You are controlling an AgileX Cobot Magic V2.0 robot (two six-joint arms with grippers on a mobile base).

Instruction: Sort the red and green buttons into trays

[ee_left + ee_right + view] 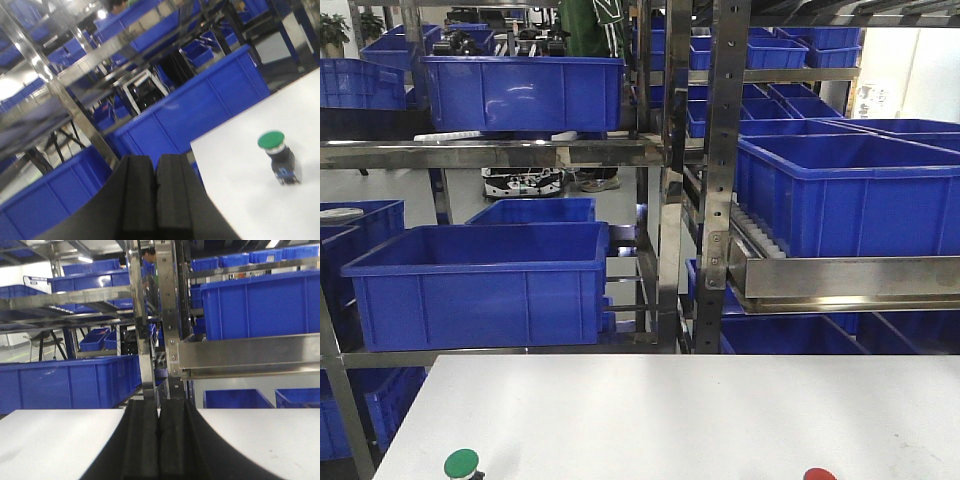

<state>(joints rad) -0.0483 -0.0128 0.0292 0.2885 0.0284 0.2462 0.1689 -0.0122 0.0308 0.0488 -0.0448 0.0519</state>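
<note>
The green button (462,464) stands upright at the near left edge of the white table (670,410). It also shows in the left wrist view (276,153), to the right of my left gripper (155,162), which is shut and empty, off the table's left edge. Only the top of the red button's cap (819,474) shows at the near right edge of the front view. My right gripper (159,405) is shut and empty above the table. Neither gripper shows in the front view. The green and red trays are out of view.
Steel racks (720,170) holding deep blue bins (485,285) stand right behind the table's far edge. A metal shelf ledge (840,275) juts out at the right. More blue bins (200,107) sit left of the table.
</note>
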